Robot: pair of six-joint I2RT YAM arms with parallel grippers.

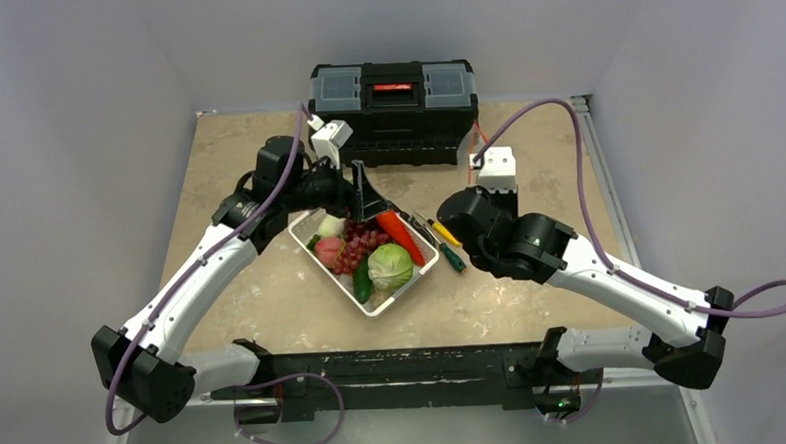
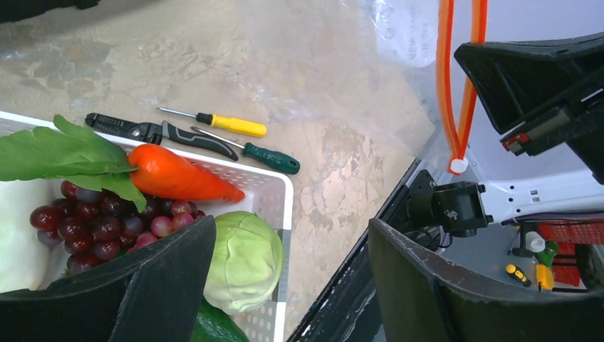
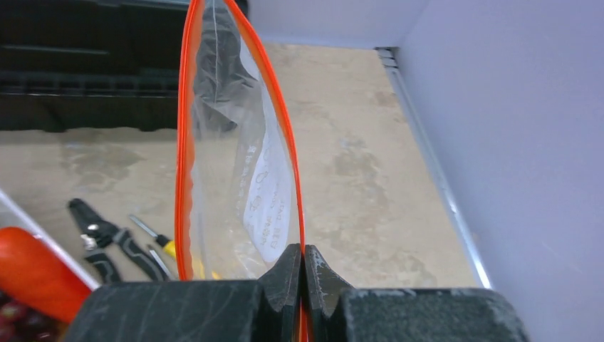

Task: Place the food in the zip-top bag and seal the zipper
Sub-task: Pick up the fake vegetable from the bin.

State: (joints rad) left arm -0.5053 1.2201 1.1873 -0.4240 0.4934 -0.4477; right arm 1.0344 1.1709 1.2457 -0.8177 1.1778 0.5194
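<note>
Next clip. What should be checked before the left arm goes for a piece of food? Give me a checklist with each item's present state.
1. Right gripper shut on the zipper of the bag: ok.
2. Bag mouth gaping: ok.
3. Left gripper open and empty: ok.
4. Carrot, grapes and cabbage lying uncovered in the basket: ok.
5. Screwdrivers outside the basket: ok.
6. Which piece the open gripper is aimed at: cannot tell.
</note>
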